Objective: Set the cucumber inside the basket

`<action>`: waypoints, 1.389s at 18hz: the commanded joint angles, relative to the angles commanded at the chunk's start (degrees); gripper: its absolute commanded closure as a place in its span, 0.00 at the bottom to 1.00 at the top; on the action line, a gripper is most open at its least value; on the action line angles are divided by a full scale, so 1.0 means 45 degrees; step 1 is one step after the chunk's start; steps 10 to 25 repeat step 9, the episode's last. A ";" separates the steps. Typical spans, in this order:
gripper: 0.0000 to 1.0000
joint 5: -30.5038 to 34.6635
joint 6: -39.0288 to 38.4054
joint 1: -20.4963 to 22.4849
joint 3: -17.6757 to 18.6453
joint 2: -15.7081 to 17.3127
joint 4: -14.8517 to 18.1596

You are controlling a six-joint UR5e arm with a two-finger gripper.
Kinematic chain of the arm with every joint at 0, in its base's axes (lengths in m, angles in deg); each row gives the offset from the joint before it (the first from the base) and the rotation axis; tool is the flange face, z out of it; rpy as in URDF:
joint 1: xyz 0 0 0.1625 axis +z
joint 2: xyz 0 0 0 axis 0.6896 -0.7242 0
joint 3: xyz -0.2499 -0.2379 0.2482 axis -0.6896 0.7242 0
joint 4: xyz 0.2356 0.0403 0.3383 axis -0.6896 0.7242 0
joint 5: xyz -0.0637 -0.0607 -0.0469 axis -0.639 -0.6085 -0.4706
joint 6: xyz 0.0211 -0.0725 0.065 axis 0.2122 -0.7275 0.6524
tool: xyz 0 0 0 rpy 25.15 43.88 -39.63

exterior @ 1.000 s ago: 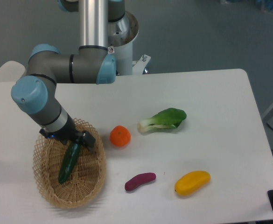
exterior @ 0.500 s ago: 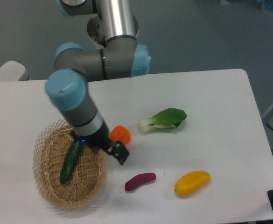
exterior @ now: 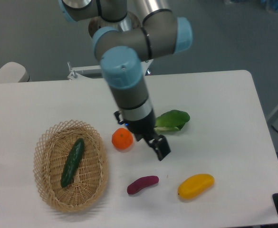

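Observation:
The dark green cucumber lies lengthwise inside the oval wicker basket at the left of the table, free of the arm. My gripper hangs well to the right of the basket, over the table between the orange and the bok choy. Nothing shows between its fingers, and they stand open.
An orange sits just right of the basket. The bok choy is partly hidden behind the arm. A purple sweet potato and a yellow mango lie near the front edge.
The gripper has let go of the cucumber, which now rests in the basket. The arm has swung right, away from the basket, past the orange.

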 joint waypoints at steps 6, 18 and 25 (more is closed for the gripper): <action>0.00 -0.0723 0.2758 0.1017 0.0508 0.0392 0.0098; 0.00 -0.0763 0.2819 0.1173 0.0528 0.0509 0.0118; 0.00 -0.0763 0.2819 0.1173 0.0528 0.0509 0.0118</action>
